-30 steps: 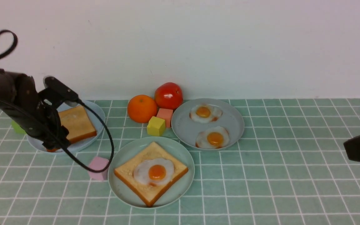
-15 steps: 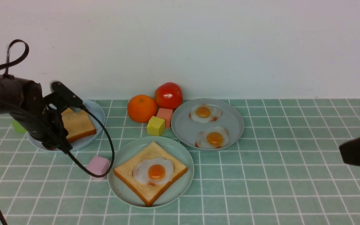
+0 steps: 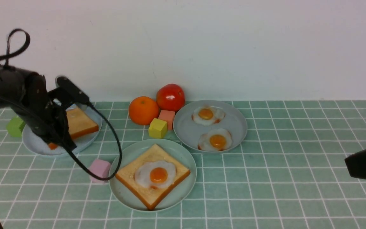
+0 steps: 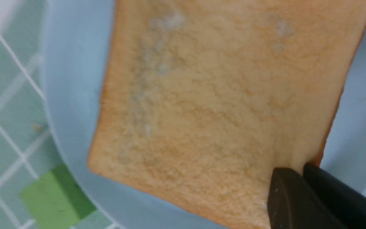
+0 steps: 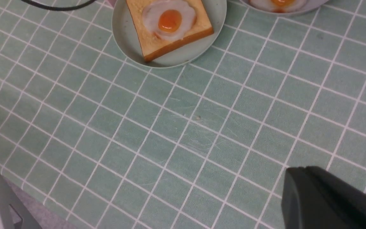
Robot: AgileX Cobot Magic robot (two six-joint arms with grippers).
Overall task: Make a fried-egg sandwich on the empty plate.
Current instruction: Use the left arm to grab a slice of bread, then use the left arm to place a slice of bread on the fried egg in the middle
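Note:
A golden toast slice [image 3: 80, 122] [image 4: 214, 95] hangs tilted over the light blue plate [image 3: 33, 144] [image 4: 71, 95] at the left. My left gripper [image 3: 59, 143] [image 4: 300, 170] is shut on its near corner. At front centre, the pale sea-green plate [image 3: 122, 190] [image 5: 125, 38] holds another toast slice [image 3: 152, 152] [image 5: 170, 43]. A fried egg [image 3: 156, 174] [image 5: 169, 19] lies on that slice. My right gripper [image 3: 347, 164] [image 5: 300, 170] hovers shut over bare tiles at the right edge, holding nothing.
A grey-blue plate [image 3: 186, 133] behind holds two more fried eggs [image 3: 208, 115]. An orange [image 3: 144, 110], a tomato [image 3: 170, 97], a yellow cube [image 3: 158, 128] and a salmon cube [image 3: 167, 117] cluster at the back. A pink cube [image 3: 99, 170] and a green cube [image 3: 15, 126] flank the blue plate.
My left gripper's jaws have closed on the toast's corner and tipped the slice up. The light blue plate has slid slightly left. My right gripper has edged a little inward.

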